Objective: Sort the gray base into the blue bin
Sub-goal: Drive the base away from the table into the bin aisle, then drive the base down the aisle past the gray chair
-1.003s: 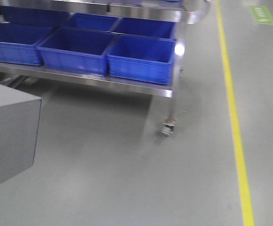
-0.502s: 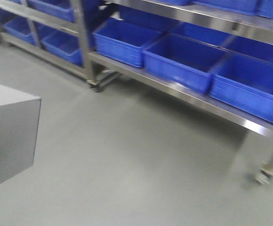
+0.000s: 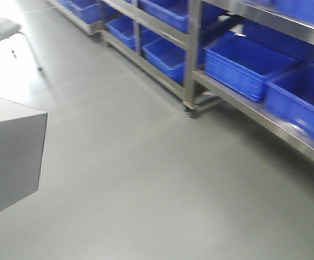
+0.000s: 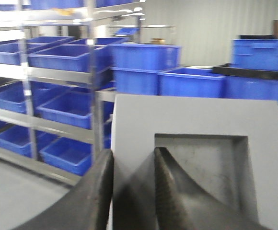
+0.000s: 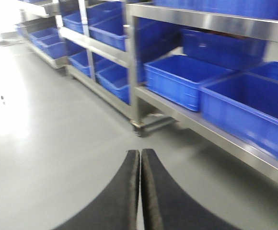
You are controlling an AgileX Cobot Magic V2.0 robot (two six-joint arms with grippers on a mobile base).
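The gray base [image 4: 196, 115] fills the left wrist view, its square recess facing the camera. My left gripper [image 4: 133, 153] is shut on its left wall, one finger outside and the other inside the recess. In the front view the gray base [image 3: 11, 154] hangs at the left edge above the floor. Several blue bins [image 3: 243, 57] sit on steel racks to the right; which one is the task's blue bin I cannot tell. More blue bins [image 4: 144, 60] are stacked behind the block. My right gripper [image 5: 140, 153] is shut on nothing, above the gray floor.
Steel racks on casters [image 3: 190, 112] run along the right side, with blue crates [image 5: 177, 79] on their low shelves. A gray chair [image 3: 5, 27] stands at the far left. Gray floor [image 3: 146, 179] stretches between me and the racks.
The front view has swung left along the racks: the yellow floor line is gone, further racks and a chair have come into view. The gray base keeps its place in the frame.
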